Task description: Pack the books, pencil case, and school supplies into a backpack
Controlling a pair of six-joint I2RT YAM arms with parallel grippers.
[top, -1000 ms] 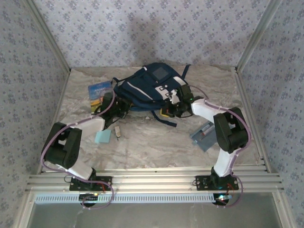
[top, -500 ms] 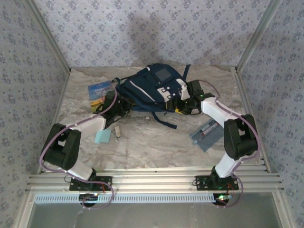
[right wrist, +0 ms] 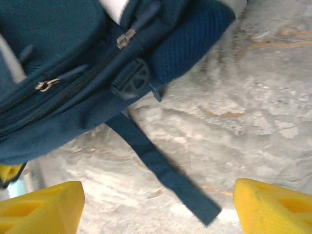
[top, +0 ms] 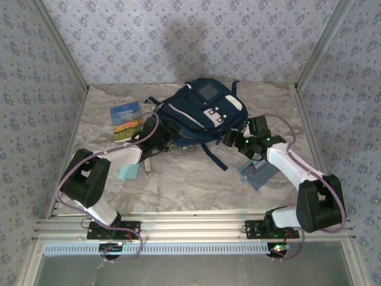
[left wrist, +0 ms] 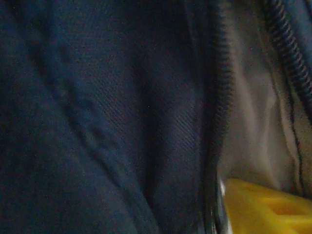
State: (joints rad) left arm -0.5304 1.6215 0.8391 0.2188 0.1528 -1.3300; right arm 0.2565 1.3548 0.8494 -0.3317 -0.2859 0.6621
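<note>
Right gripper (right wrist: 156, 202) is gaping empty beside the backpack (top: 199, 110); left gripper (top: 162, 136) is pressing into its fabric, jaw state unclear.
Unheld opening is risking flopping shut; paperback (top: 126, 119), pencil case (top: 257, 173) and pad (top: 127, 172) are lying outside on the table (top: 190, 182).

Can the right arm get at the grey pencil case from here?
Probably yes. The right gripper is open and empty beside the navy-blue fabric backpack; the flat translucent grey pencil case lies uncovered on the table below that arm's forearm, so it must pull back first.
</note>
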